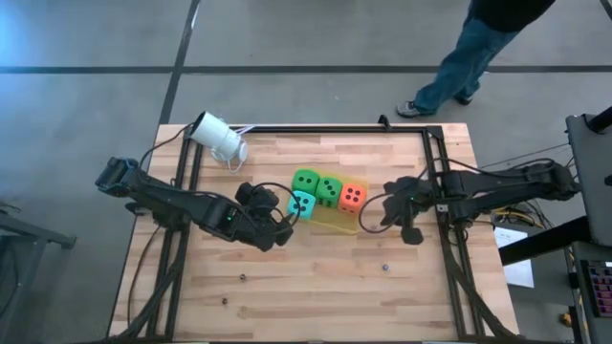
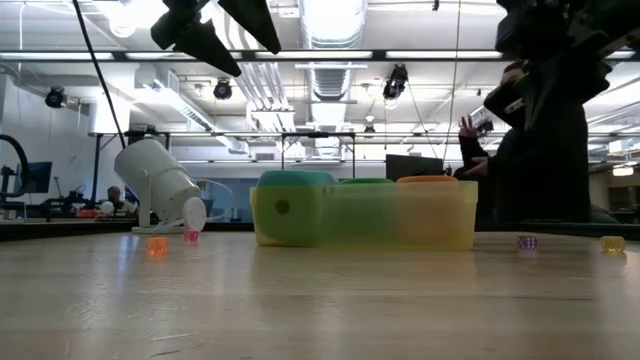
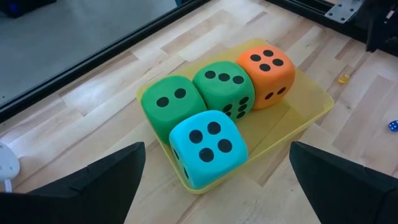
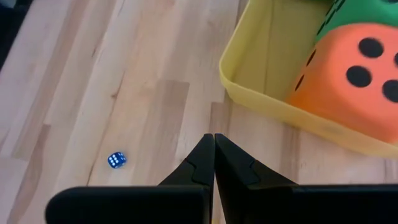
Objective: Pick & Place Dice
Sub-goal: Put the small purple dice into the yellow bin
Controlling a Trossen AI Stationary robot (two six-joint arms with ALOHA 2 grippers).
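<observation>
Four dice sit together in a shallow yellow tray (image 3: 311,107): two green ones (image 3: 171,106) (image 3: 224,87), an orange-red one (image 3: 267,68) and a teal one (image 3: 208,146) at the tray's near-left corner. In the high view the teal die (image 1: 302,204) lies just right of my left gripper (image 1: 283,222). My left gripper (image 3: 217,155) is open, raised off the table, its fingers wide apart, well above and left of the teal die and touching nothing. My right gripper (image 4: 214,137) is shut and hovers over bare wood just off the tray's right side (image 1: 371,214), near the orange-red die (image 4: 354,74).
A white cylinder-shaped camera (image 1: 218,139) lies on the table's far left. Tiny dice are scattered on the wood: a blue one (image 4: 115,160), and others (image 2: 157,245) (image 2: 527,242) (image 2: 612,243). A person's legs (image 1: 459,67) show beyond the far edge. Black frame rails (image 1: 435,172) border the board.
</observation>
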